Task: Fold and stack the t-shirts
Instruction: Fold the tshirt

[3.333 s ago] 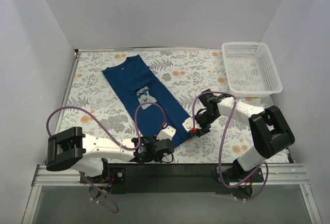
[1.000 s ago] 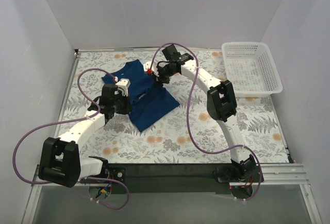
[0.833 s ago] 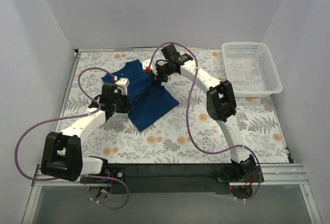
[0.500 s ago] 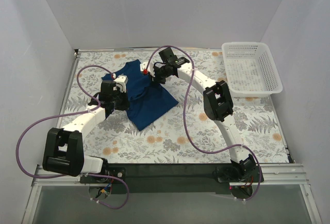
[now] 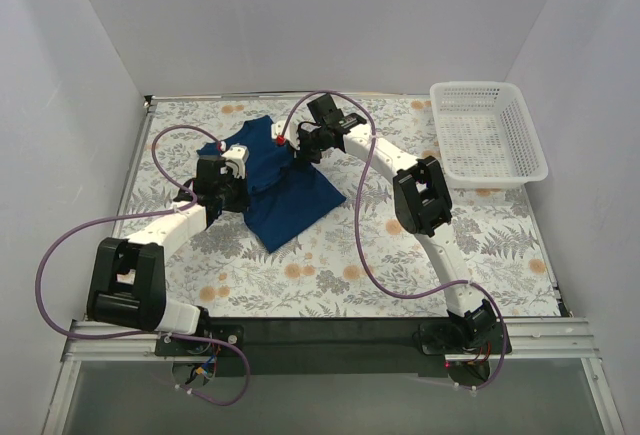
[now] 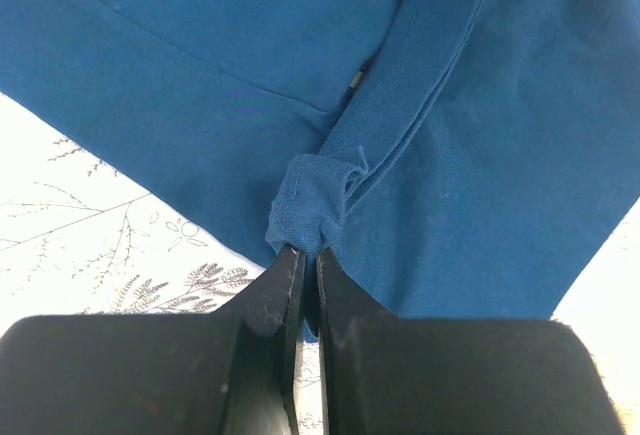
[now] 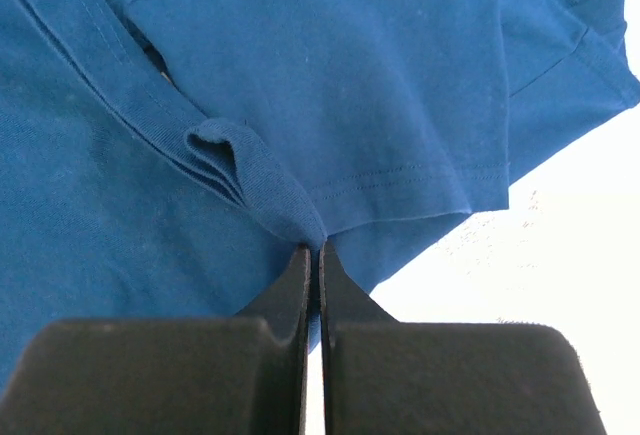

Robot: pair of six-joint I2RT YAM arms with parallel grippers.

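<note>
Plain white walls (image 5: 330, 25) on three sides; floral-print tablecloth (image 5: 330, 275); even light.

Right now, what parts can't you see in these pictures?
1. Left wrist view: the left claw pinches a bunched fold of the t-shirt, but the shirt runs off the picture's edges.
2. Right wrist view: the right claw pinches a hem, and its black body covers the bottom.
3. Top view: both pinch spots are tiny and hidden behind the claws' own bodies.
4. Every view: the shirt's underside is covered by the folded cloth.
</note>
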